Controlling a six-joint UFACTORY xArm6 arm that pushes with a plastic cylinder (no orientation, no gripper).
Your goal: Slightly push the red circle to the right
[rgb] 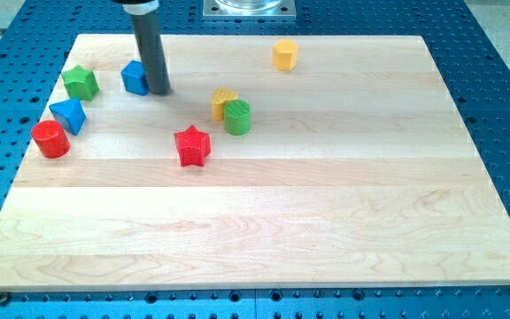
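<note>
The red circle is a short red cylinder near the board's left edge. A blue triangle block touches it on its upper right. My tip rests on the board at the upper left, right beside a blue block on its left. The tip is well to the upper right of the red circle, apart from it.
A green star lies at the upper left. A red star lies left of centre. A yellow block and a green cylinder touch each other. A yellow hexagon block is at the top. The wooden board sits on a blue perforated table.
</note>
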